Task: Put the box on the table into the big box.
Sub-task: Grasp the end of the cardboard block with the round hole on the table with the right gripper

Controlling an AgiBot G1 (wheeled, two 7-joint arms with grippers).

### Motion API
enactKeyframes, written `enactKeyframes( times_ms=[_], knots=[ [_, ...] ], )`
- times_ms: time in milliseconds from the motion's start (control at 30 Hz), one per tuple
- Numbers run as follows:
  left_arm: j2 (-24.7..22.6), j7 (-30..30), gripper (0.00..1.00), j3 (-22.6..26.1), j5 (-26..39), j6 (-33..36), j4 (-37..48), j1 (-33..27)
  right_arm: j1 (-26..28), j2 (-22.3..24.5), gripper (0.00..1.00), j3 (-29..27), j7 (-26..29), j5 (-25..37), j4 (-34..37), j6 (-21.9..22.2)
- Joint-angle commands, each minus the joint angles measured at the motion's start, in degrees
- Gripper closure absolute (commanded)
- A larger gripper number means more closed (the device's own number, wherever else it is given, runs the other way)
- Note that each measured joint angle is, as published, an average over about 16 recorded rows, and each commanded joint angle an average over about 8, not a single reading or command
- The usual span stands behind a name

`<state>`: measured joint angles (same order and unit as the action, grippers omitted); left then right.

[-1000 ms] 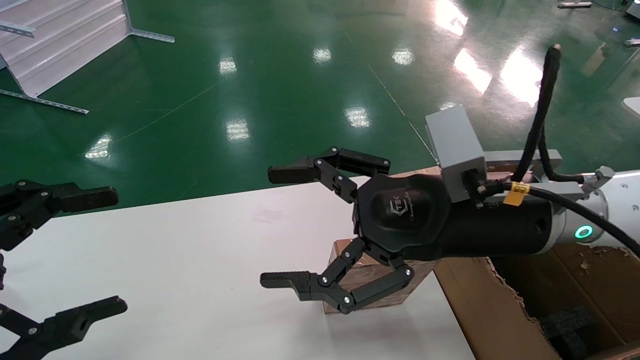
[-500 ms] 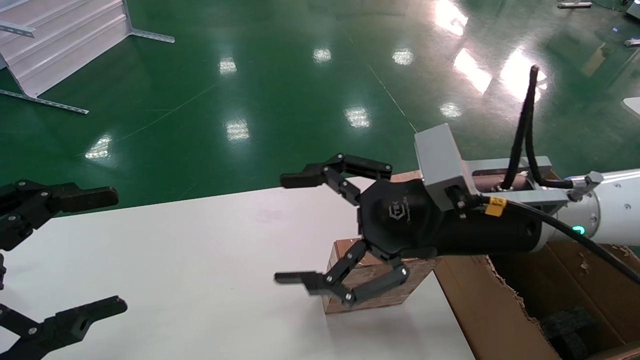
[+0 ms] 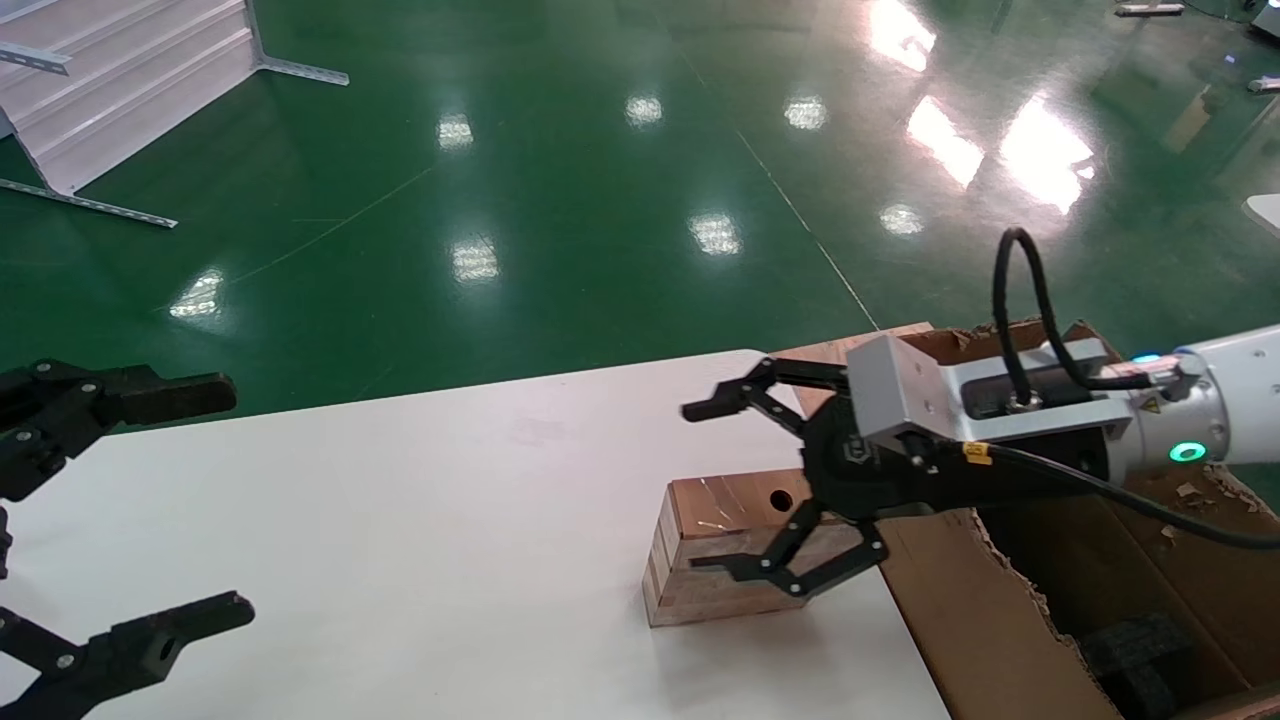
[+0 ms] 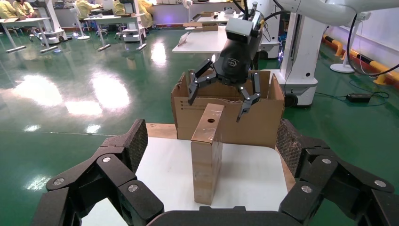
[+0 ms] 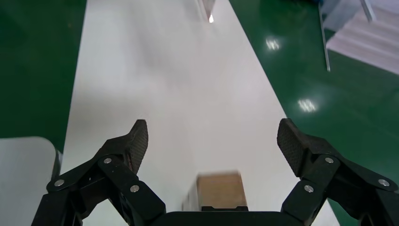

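The box (image 3: 720, 545), small, brown and taped, with a round hole in its top, stands on its long edge near the right end of the white table (image 3: 400, 500). My right gripper (image 3: 697, 488) is open over the box's end nearest the big box (image 3: 980, 620). One finger is on each side, touching nothing. In the right wrist view the box (image 5: 220, 188) lies just under the palm of the right gripper (image 5: 212, 136). My left gripper (image 3: 232, 498) is open and parked at the table's left end. It faces the box (image 4: 206, 150) and the big box (image 4: 259, 122) behind it.
Black foam blocks (image 3: 1140, 650) lie inside the torn carton, which stands against the table's right edge. Green floor surrounds the table, with a metal rack (image 3: 120, 90) far left. A white robot base (image 4: 301, 56) stands behind the carton.
The right gripper has drawn back to the right and come lower, from ahead of the box to over its holed end. It stays open. The left arm has not moved.
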<state>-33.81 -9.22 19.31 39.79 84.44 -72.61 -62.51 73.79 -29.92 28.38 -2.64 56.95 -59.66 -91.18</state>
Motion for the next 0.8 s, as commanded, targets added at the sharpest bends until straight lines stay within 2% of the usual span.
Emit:
enactKeyframes(
  times_ms=[33, 533, 800],
  knots=[
    [0.0, 0.0, 0.00, 0.0, 0.0, 0.0, 0.0, 0.0, 1.1, 0.9, 0.00, 2.1, -1.4, 0.2, 1.4, 0.0],
    [0.0, 0.0, 0.00, 0.0, 0.0, 0.0, 0.0, 0.0, 10.1, -0.2, 0.00, 11.8, -8.2, 4.2, 13.9, 0.5],
    [0.0, 0.0, 0.00, 0.0, 0.0, 0.0, 0.0, 0.0, 12.6, -2.0, 0.00, 16.3, -11.6, 6.6, 20.8, 0.4]
  ],
)
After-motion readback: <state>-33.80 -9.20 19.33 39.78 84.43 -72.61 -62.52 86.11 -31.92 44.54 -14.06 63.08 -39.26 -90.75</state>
